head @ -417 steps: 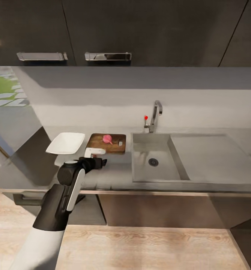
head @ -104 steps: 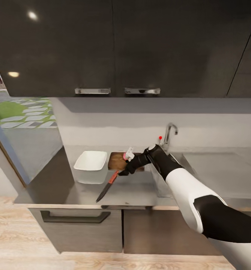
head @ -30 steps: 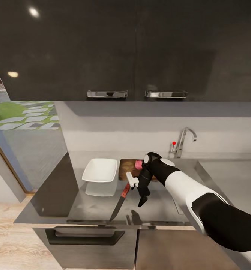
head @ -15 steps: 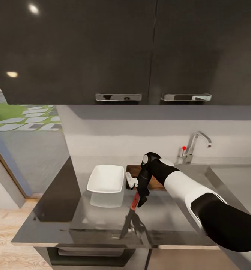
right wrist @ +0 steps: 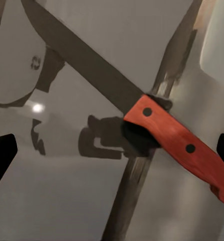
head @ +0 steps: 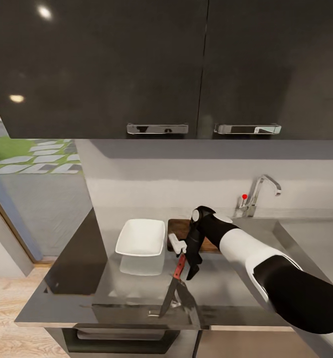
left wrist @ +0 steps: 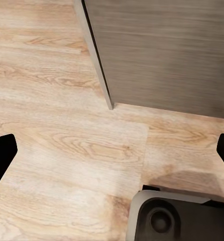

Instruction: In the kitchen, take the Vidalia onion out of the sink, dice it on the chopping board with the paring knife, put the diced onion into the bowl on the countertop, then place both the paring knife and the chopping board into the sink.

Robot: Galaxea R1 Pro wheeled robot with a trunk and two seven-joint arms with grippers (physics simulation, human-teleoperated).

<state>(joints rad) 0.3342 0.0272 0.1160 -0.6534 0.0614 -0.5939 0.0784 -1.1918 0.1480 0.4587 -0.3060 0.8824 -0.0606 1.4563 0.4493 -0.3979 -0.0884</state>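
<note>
The paring knife (head: 175,278) lies on the grey countertop (head: 131,283), red handle toward the board, dark blade pointing at the front edge. My right gripper (head: 184,258) is open just above the handle, one finger on each side of it. In the right wrist view the paring knife (right wrist: 177,138) runs across between the spread fingers of the right gripper (right wrist: 112,150). The white bowl (head: 141,237) stands left of the dark chopping board (head: 178,227), which my arm partly covers. The onion is hidden. The sink (head: 278,233) lies to the right. My left gripper (left wrist: 112,155) is open over the floor.
Dark wall cabinets with bar handles (head: 158,129) hang above the counter. The chrome faucet (head: 260,191) with its red knob stands behind the sink. A drawer handle (head: 121,332) shows under the counter's front edge. The left wrist view has wooden floor (left wrist: 67,125) and a cabinet side (left wrist: 167,50).
My right gripper has sunk a little lower and now straddles the knife's handle. The knife, bowl and board have stayed where they were.
</note>
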